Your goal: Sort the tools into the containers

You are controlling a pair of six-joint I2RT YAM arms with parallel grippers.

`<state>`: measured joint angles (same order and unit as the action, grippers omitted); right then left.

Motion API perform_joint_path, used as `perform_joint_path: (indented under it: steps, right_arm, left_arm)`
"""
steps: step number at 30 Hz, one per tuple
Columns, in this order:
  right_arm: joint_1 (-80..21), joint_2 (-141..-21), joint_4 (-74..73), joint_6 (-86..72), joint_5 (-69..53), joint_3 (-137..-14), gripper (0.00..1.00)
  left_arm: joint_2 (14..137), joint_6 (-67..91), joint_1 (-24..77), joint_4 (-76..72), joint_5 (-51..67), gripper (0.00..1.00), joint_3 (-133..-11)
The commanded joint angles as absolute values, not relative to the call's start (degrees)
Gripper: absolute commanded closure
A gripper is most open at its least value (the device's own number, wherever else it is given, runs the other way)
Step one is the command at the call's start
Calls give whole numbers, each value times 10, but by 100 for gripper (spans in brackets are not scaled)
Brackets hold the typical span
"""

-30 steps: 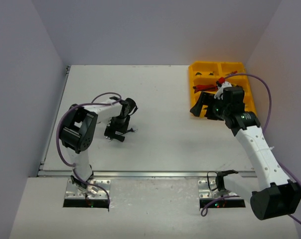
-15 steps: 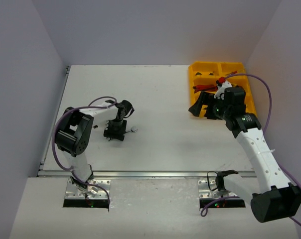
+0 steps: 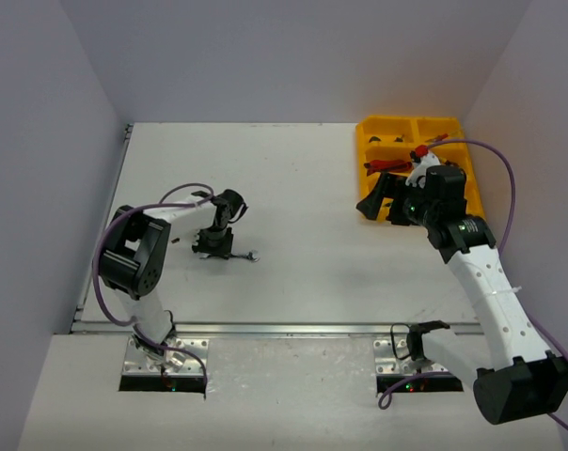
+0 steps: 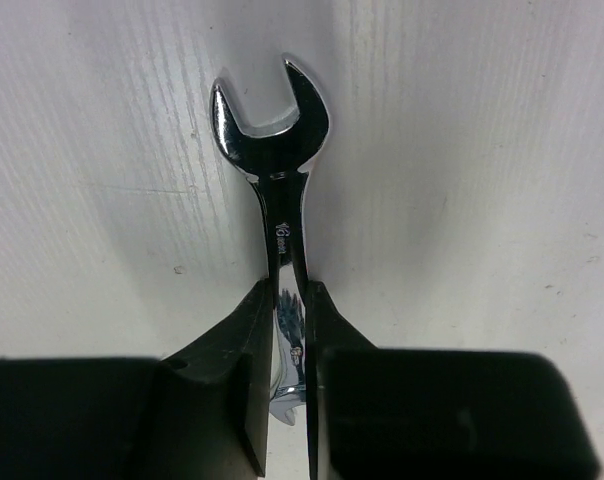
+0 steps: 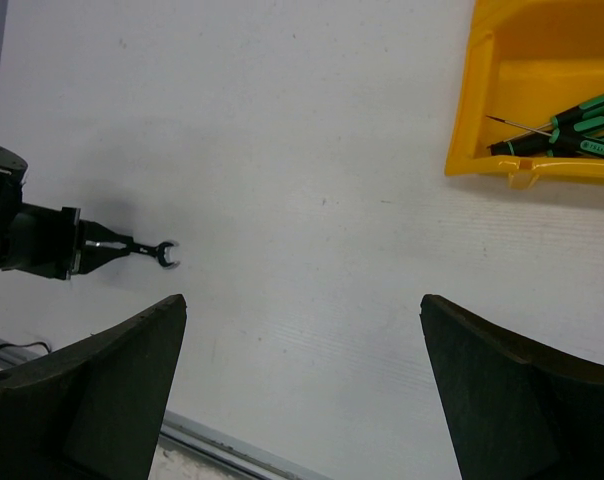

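Gripping a silver wrench (image 4: 282,225) by its shank, the left jaws are clamped tight on it at the left-centre of the white surface (image 3: 303,188). The tool's open-ended head sticks out beyond them, well apart from the yellow tray (image 5: 472,110). Right jaws are spread wide and hold nothing, hanging by the tray's near-left corner, where green-handled screwdrivers (image 5: 567,130) lie in one compartment and red-and-black cutters (image 3: 389,166) in another.
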<state>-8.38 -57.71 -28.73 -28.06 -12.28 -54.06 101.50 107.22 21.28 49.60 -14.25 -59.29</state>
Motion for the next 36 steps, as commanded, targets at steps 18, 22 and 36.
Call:
perform_joint_path:
  steps: [18, 22, 36]
  right_arm:
    - [-143, -670, -139, -312, -412, -504, 1]
    - [-177, -721, -99, -321, -417, -492, 6]
    - [-323, -918, 69, -326, -364, -496, 30]
  left_arm:
    - [904, 801, 326, 304, -307, 100, -502]
    - [864, 766, 349, 270, -299, 100, -489]
    - [753, 670, 404, 130, -205, 100, -446]
